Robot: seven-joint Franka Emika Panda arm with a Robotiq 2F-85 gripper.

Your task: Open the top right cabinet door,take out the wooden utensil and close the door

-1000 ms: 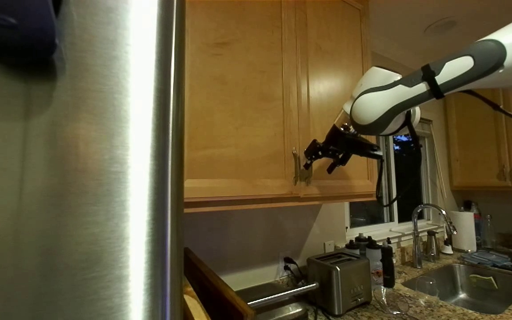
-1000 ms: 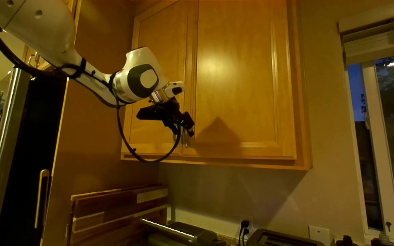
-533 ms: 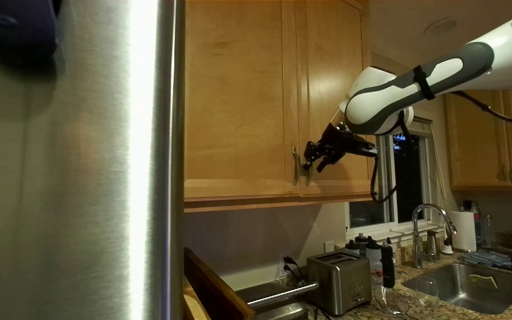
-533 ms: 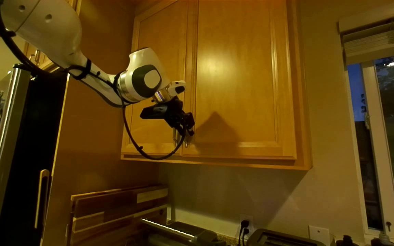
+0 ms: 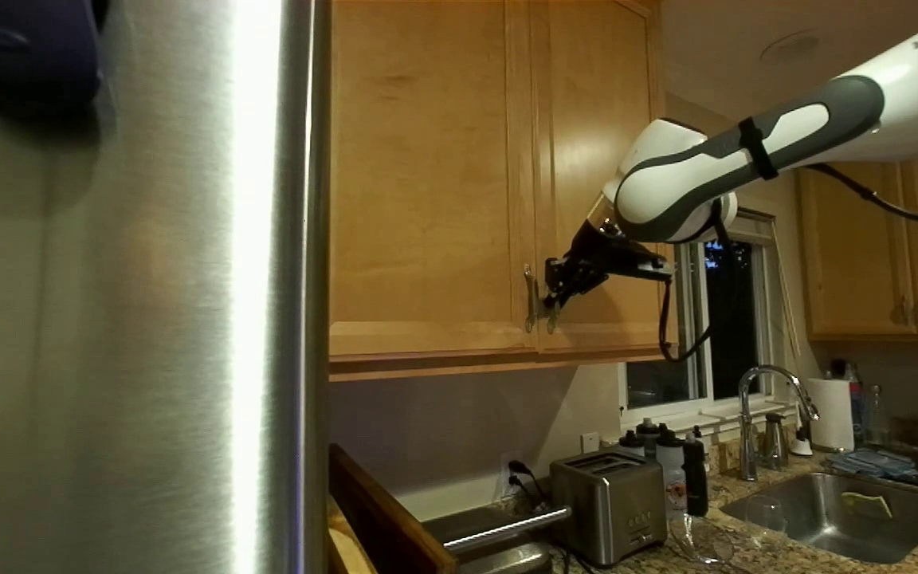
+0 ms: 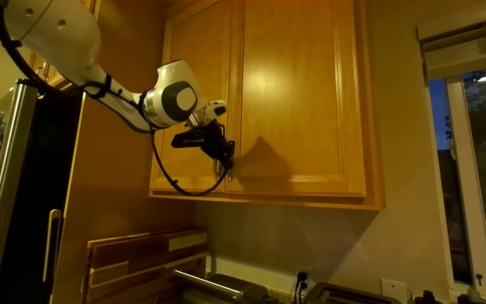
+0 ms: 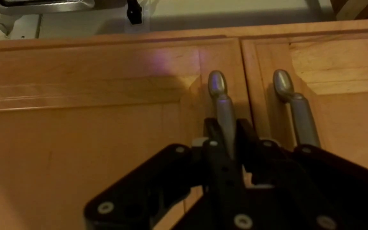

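Two fingers (image 7: 248, 140) of our gripper (image 7: 227, 127) are clasping the top right cabinet door (image 6: 293, 105) by its handle (image 7: 225, 110). In an exterior view, it is standing closed toward our gripper's one o'clock.

A kitchen, right around me.
An arched faucet (image 5: 747, 430) over a steel sink (image 5: 833, 540), a toaster (image 5: 610, 510) on the speckled counter (image 5: 782, 560), a paper towel roll (image 5: 831, 414).
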